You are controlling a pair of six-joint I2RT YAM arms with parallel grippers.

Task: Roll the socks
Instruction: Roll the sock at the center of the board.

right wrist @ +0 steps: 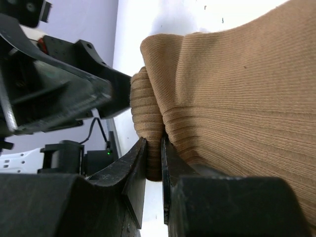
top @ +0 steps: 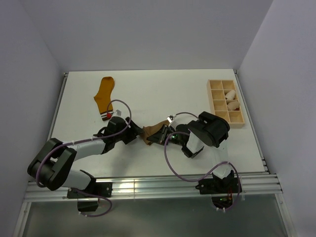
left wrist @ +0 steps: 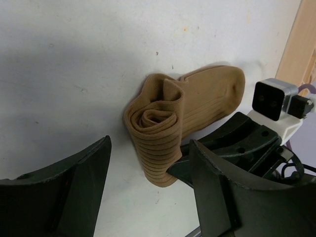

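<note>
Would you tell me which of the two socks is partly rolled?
The tan-brown sock, coiled at one end; the mustard-orange sock lies flat, farther back.

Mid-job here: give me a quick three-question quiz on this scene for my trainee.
1. True or false: the mustard sock is already rolled.
2. Which gripper's fingers pinch the half-rolled tan sock?
3. Fill in: the cream bundles sit in the wooden ____.
Key: 1 false, it lies flat. 2 the right gripper; the left gripper is open beside the roll. 3 tray.
</note>
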